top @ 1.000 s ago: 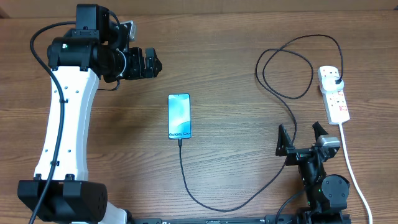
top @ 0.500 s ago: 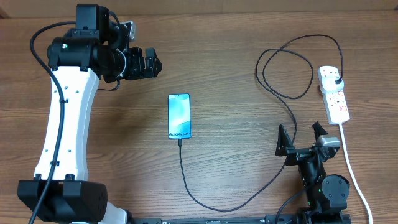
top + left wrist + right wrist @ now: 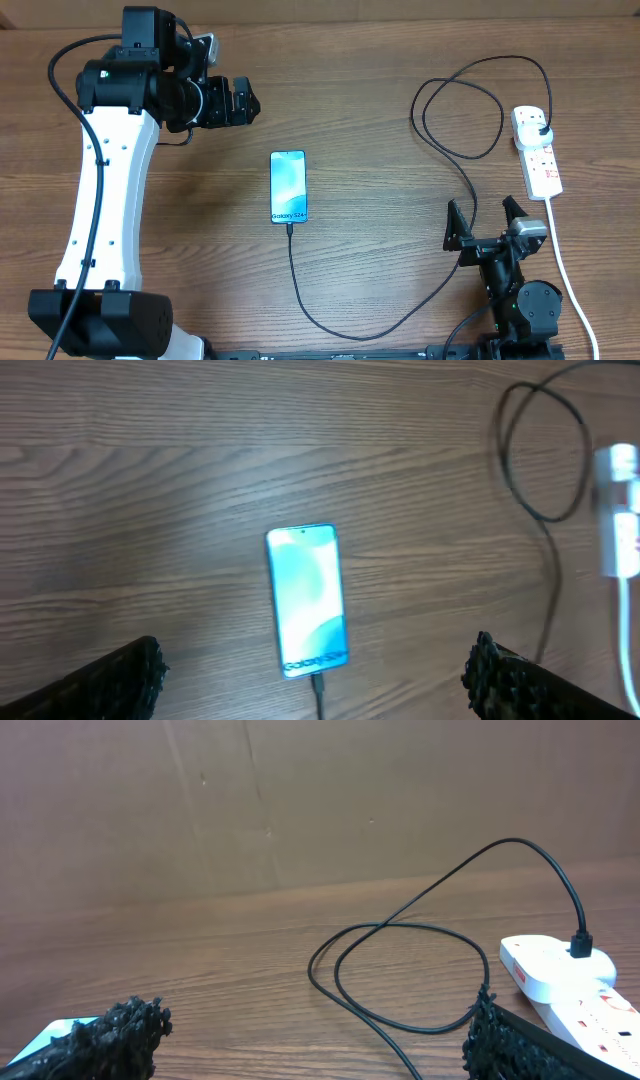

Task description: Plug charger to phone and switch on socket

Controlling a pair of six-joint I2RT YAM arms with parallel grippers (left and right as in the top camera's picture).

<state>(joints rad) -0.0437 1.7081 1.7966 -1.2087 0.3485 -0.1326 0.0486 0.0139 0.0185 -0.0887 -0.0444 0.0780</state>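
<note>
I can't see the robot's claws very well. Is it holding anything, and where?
Nothing is held. The left gripper and the right gripper are both open and empty; the phone lies untouched on the table.

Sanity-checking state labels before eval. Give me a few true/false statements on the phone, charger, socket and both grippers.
1. The charger reaches the bottom edge of the phone. True.
2. The left gripper holds the phone. False: it is open and apart from the phone.
3. The charger's black plug sits in the socket. True.
4. The phone's screen is dark. False: it is lit light blue.
5. The right gripper is shut on the charger. False: it is open and empty.
</note>
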